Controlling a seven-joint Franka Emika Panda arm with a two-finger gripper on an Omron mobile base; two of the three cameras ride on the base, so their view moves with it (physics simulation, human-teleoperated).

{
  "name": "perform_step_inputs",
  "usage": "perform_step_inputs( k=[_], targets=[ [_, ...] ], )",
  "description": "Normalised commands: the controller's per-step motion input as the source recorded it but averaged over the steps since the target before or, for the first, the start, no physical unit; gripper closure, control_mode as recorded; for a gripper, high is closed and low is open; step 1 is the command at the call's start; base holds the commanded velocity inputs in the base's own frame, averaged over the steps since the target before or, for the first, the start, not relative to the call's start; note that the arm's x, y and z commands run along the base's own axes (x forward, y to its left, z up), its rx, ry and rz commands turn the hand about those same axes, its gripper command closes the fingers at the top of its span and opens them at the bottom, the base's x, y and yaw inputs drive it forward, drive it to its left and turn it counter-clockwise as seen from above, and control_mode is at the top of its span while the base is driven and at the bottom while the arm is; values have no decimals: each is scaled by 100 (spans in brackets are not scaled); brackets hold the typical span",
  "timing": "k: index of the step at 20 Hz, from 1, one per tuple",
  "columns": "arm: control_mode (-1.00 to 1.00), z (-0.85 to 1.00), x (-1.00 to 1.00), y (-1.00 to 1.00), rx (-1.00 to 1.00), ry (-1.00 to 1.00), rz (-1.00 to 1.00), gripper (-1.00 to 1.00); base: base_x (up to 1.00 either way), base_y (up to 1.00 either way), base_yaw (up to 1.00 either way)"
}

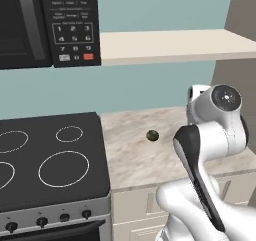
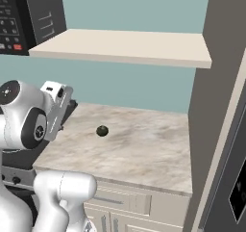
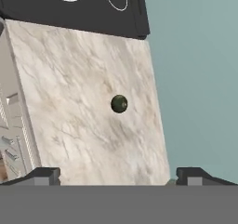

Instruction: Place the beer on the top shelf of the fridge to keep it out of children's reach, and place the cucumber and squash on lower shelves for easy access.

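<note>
The squash (image 1: 152, 135) sits alone in the middle of the counter (image 2: 144, 154), a small round dark olive ball, and that looks like the piece to pick next. The gripper (image 3: 119, 174) hangs above and back from it with the jaws spread wide and nothing between them; in the hand view the two dark fingertips (image 3: 45, 175) stand far apart at the bottom with the ball well clear ahead.

Judging by this, the step is the approach for the squash pick. Next move: bring the hand down over the ball, centre it between the fingers, then close. It is smooth and round, so I'd expect it to roll if nudged off-centre.

The counter is pale veined marble, flat and matte. To its left, the stove (image 1: 50, 160), glossy black with white burner rings. Above, a cream shelf (image 2: 129, 45) and a dark microwave (image 1: 45, 25). The grey fridge (image 2: 216, 120) stands at the right.
</note>
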Motion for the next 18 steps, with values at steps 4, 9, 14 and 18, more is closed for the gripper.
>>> perform_step_inputs(
  k=[4,9,14,18],
  targets=[
    [-100,-20,26,0,13,0,-30,-100,0,0,0],
    [-100,-17,27,0,19,0,-27,-100,0,0,0],
    [-100,-14,19,0,22,0,-19,-100,0,0,0],
    [-100,-15,15,0,26,0,-13,-100,0,0,0]
  ],
)
